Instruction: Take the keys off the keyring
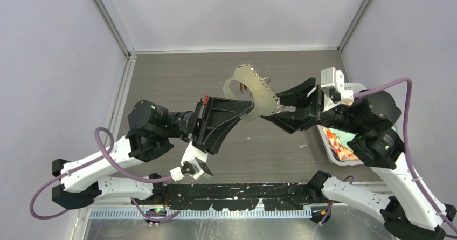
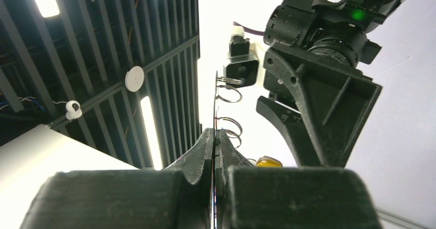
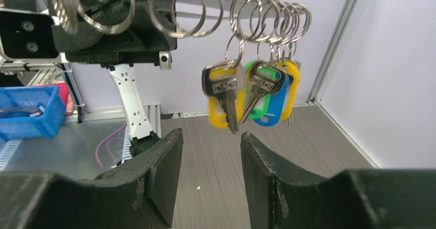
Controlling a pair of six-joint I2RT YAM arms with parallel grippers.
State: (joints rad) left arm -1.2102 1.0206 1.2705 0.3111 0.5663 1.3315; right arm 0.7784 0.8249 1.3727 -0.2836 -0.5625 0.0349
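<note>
- Silvery keyring (image 1: 260,95) held off the table (image 1: 178,78), left gripper (image 1: 249,108) clamped on its edge.
- Jaws of right gripper (image 3: 211,146) apart, empty, just below hanging keys (image 3: 247,92).

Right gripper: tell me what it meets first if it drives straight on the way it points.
Most likely the keys, which hang just ahead of the right gripper, slightly above its open jaws; depth is unclear, so it could slip beneath them.

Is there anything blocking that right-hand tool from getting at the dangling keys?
Nothing visible. In the right wrist view the right tool stands open facing the keys, with only air between. The keys hang on small wire rings from the keyring, which the left tool clamps.
</note>
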